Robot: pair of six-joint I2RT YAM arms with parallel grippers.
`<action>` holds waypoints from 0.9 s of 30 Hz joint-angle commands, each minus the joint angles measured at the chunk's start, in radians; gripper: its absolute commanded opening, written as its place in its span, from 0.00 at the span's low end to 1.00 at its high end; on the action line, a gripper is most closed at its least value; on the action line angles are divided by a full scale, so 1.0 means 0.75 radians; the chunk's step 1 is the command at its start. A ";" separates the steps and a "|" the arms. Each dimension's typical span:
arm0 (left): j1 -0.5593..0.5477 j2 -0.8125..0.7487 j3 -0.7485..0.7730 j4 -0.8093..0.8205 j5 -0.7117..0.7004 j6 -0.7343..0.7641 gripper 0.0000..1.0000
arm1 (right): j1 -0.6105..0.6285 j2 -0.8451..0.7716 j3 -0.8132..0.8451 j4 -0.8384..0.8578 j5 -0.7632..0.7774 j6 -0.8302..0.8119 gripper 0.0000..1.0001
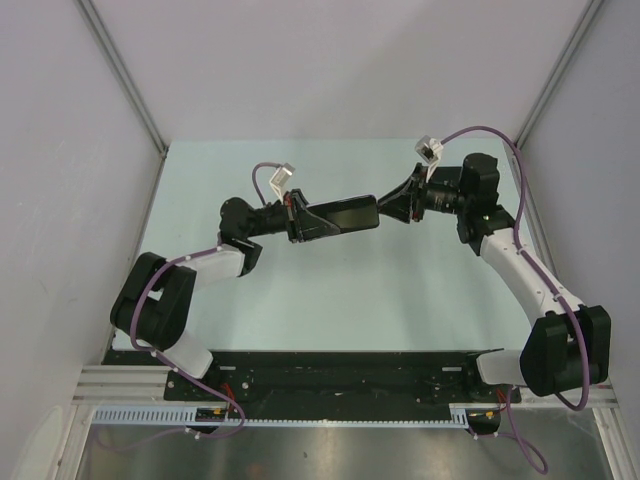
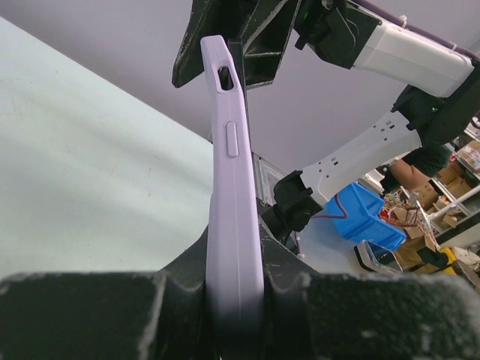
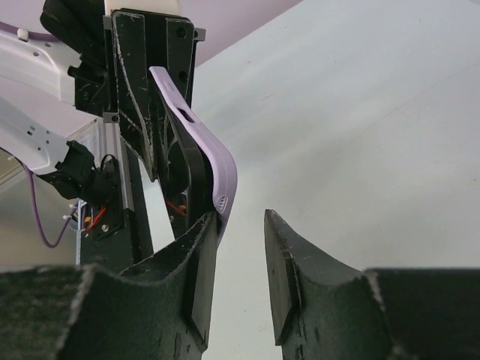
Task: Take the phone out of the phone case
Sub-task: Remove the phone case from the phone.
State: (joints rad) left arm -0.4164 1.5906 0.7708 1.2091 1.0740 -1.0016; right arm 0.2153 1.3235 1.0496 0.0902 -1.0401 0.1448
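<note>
**Phone case and contents.** The lilac phone case (image 2: 232,225) still holds the dark phone (image 1: 345,213). Both are raised above the table (image 1: 350,310), level between your two arms. At the end nearest your right gripper (image 3: 240,217), the case bows away from the phone's edge.

**Arm pose.** Your left gripper (image 1: 299,222) is pinched tight on the other end of the case, forearm reaching inward. Your right gripper's jaws stand apart, with one finger (image 3: 199,255) touching the case's lip.

Left fingers (image 1: 306,222) clamp one end of the phone (image 1: 346,214); right fingers (image 1: 393,203) meet the other end.
</note>
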 commanded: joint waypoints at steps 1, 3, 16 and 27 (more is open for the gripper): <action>-0.071 -0.053 0.034 0.607 0.086 -0.012 0.00 | 0.058 0.054 0.030 -0.032 0.153 -0.091 0.36; -0.073 -0.053 0.034 0.607 0.084 -0.008 0.00 | 0.059 0.058 0.030 -0.036 0.139 -0.099 0.37; -0.073 -0.069 0.024 0.607 0.073 0.008 0.00 | 0.101 0.178 0.030 0.060 -0.225 0.060 0.43; -0.052 -0.092 -0.001 0.607 0.018 0.022 0.00 | 0.118 0.256 0.030 0.131 -0.252 0.159 0.43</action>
State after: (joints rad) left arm -0.4156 1.5902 0.7475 1.1954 1.1412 -0.9855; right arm 0.2600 1.4796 1.0611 0.1555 -1.2530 0.2573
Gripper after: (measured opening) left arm 0.187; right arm 0.435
